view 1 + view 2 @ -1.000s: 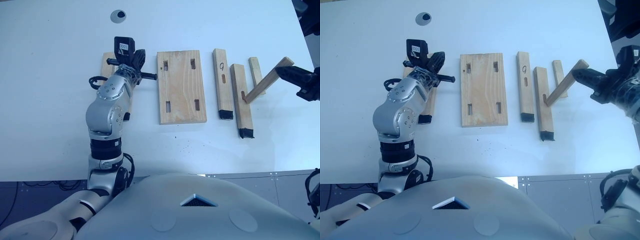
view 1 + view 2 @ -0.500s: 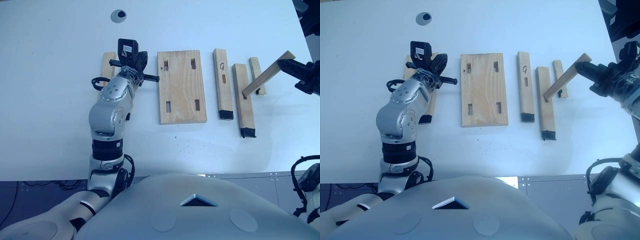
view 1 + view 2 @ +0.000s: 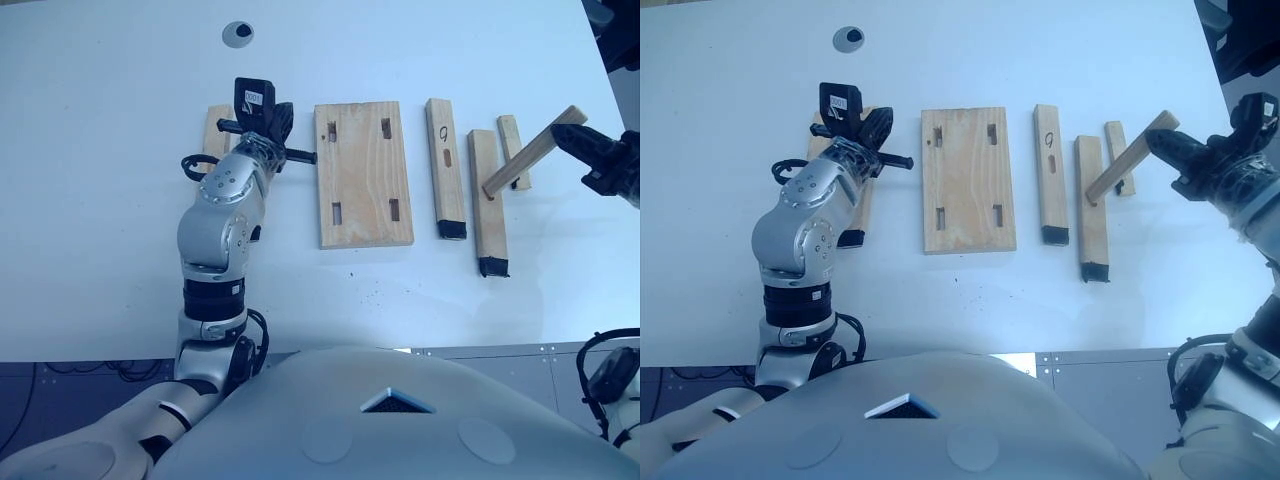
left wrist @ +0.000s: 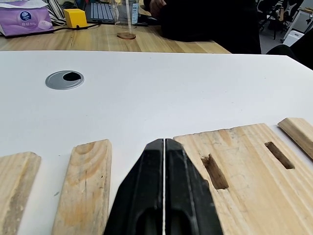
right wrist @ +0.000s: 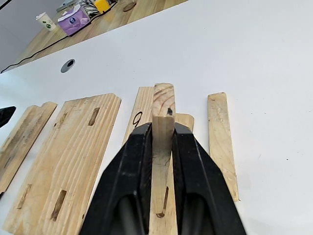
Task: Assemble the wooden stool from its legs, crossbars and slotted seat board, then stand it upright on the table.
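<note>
Crossbar: clamped in right tool, tilted, its lower end at the slot of the slotted leg, which lies lengthwise on the table (contact unclear). Left tool: closed, empty, beside seat board, well apart from that joint.

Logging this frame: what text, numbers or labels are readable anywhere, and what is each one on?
"9": handwritten on the wooden leg lying just right of the slotted seat board.
White label on the left wrist camera: digits too small to read.
Purple tissue pack in the background: print too blurred to read.
</note>
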